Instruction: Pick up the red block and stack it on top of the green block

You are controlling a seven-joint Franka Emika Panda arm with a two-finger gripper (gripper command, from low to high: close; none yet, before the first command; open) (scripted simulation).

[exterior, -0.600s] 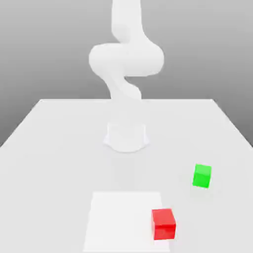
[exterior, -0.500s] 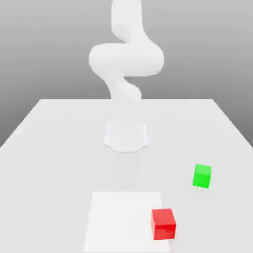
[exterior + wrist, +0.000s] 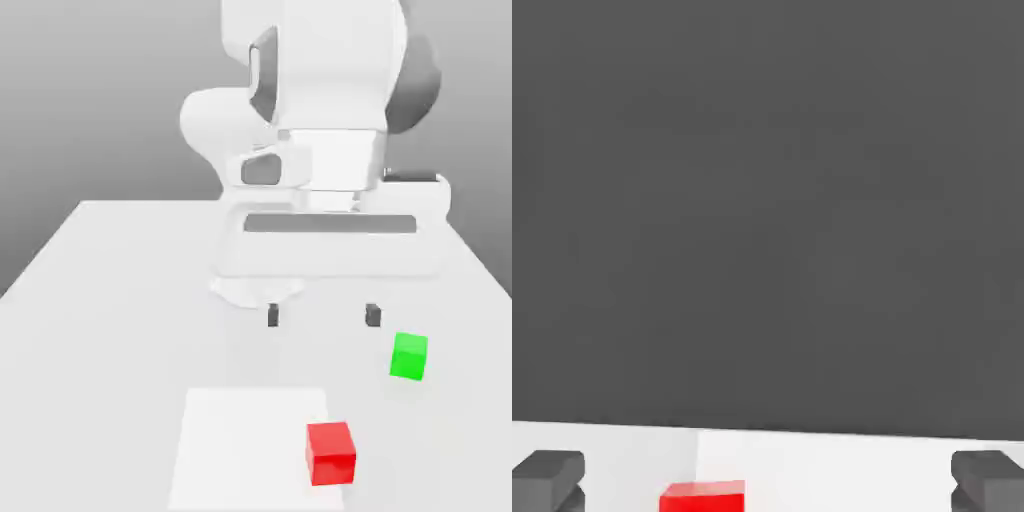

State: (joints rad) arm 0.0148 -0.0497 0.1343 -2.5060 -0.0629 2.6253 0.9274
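Exterior view, read from its left to its right: a white table (image 3: pixel 110 300) carries a brighter white square patch (image 3: pixel 245 440) near its front edge. The red block (image 3: pixel 331 453) sits flat on that patch at its corner toward the exterior view's right, upright and untouched. Above and behind it hangs the gripper (image 3: pixel 322 315), fingers spread wide and nothing between them; both dark fingertips (image 3: pixel 273 315) are clear of the table and of both blocks. Further toward the exterior view's right, the green block (image 3: pixel 408 356) rests on the bare table, off the patch, apart from the red block and just beside the nearer fingertip without contact. In the hand view, the red block (image 3: pixel 703 496) appears between the two fingertips (image 3: pixel 548 478), ungripped.
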